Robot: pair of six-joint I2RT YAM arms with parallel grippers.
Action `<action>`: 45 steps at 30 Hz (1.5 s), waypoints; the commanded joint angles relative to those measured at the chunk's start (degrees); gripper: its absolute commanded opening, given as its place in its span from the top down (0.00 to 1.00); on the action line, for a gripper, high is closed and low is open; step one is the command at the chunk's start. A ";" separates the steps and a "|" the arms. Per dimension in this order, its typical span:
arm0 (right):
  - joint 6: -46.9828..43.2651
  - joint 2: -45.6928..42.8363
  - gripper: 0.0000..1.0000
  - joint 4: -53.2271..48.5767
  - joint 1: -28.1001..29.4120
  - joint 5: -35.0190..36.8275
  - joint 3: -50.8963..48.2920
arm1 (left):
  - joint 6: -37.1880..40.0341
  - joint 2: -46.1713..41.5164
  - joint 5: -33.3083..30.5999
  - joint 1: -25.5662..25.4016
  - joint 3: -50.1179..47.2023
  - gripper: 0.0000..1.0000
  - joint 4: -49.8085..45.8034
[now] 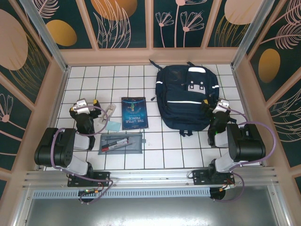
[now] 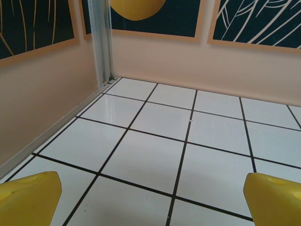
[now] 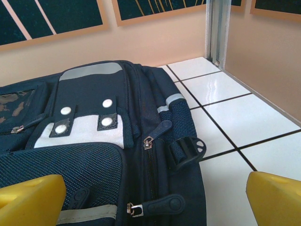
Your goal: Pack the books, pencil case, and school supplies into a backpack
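The navy backpack [image 1: 186,96] lies flat at the back right, zippers shut, grey-white patch up. In the right wrist view the backpack [image 3: 94,117] sits under my open right gripper [image 3: 153,207], with its right side and two zipper pulls [image 3: 164,205] between the yellow fingertips [image 3: 275,197]. From above, the right gripper [image 1: 214,103] hovers at the bag's right edge. The blue book [image 1: 134,113] lies mid-table, and the grey pencil case [image 1: 121,142] in front of it. A pale blue-green square [image 1: 113,126] and a whitish strip [image 1: 108,113] lie beside my left gripper [image 1: 89,102]. That left gripper [image 2: 153,207] is open over bare tiles.
Peach walls [image 1: 150,56] close in the white tiled floor [image 1: 108,80] on three sides, with aluminium posts [image 2: 101,42] in the back corners. A metal rail [image 1: 150,176] carrying both arm bases runs along the near edge. Bare tiles lie at the back left.
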 commanded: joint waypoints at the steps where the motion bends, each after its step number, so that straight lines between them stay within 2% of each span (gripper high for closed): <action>1: -0.92 0.34 0.01 1.46 0.29 -0.22 0.49 | 0.46 0.16 0.25 0.28 0.43 0.01 1.52; 12: -0.99 0.19 0.01 1.73 0.38 0.32 0.34 | 0.38 -0.24 -0.36 0.33 0.11 0.01 1.98; 14: -0.74 -1.26 0.01 -0.81 0.81 1.36 1.05 | -0.23 -1.57 -1.25 0.28 0.81 0.01 -0.69; 17: -1.86 -1.41 0.01 0.96 1.51 1.55 0.15 | 1.01 -2.96 1.40 0.28 2.68 0.01 -4.75; 19: -2.35 -1.73 0.01 2.84 2.04 2.06 -0.96 | 0.52 -5.46 1.11 0.31 6.39 0.01 -14.48; 22: -3.15 -4.12 0.01 2.14 2.98 3.45 -1.48 | 1.28 -7.33 2.63 0.28 9.81 0.01 -20.91; 25: -2.28 -13.50 0.01 -15.01 4.19 5.60 3.40 | -2.71 -9.70 3.12 0.27 14.23 0.01 -30.29; 30: 9.20 -22.95 0.01 -44.43 4.18 8.89 14.73 | -14.55 -11.20 13.48 0.20 18.77 0.01 -35.37; 33: 19.49 -24.25 0.01 -62.09 4.18 9.31 22.36 | -20.25 -9.65 18.77 -0.11 23.03 0.01 -40.38; 37: 32.57 -21.39 0.01 -78.54 4.11 3.05 31.20 | -25.17 -7.54 24.03 -2.11 26.38 0.01 -41.80; 41: 45.81 -17.88 0.01 -87.07 4.29 -5.83 33.65 | -27.21 -5.71 25.14 -6.31 28.62 0.01 -42.33; 45: 57.71 -20.19 0.01 -82.09 6.52 -11.44 27.84 | -31.27 -2.87 27.81 -9.50 29.40 0.01 -40.28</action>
